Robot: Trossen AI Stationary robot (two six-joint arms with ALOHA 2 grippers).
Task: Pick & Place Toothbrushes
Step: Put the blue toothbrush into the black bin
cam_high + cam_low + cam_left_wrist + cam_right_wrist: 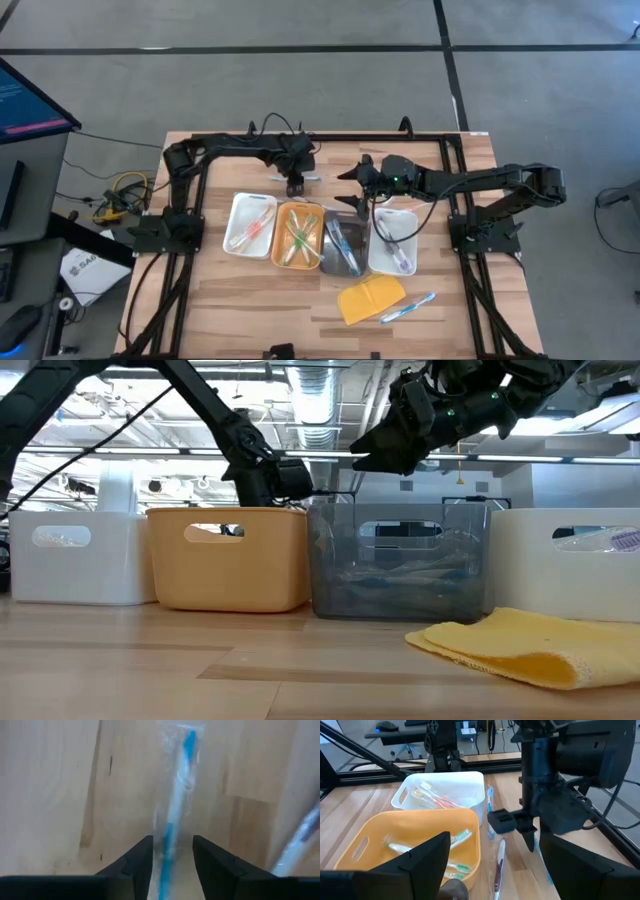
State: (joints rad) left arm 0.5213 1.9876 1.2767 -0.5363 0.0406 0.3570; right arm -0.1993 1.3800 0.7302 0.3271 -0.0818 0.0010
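Now the left gripper point(172, 865) stands apart around a wrapped blue toothbrush point(177, 795) on the desk point(250, 300), at upper middle of the high view. If it closes off-centre, the slippery wrap may slide out. The right gripper point(347, 190) hovers open beside it.

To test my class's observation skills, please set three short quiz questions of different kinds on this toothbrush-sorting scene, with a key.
1. True or false: the orange tray holds green-handled toothbrushes.
2. Multiple choice: the yellow cloth lies A) inside the grey tray, B) on the table outside every tray, C) inside a white tray.
3. Short answer: what lies between the fingers of the left pincer in its wrist view?
Key: 1 true; 2 B; 3 a wrapped blue and white toothbrush, with the fingers apart on either side of it.
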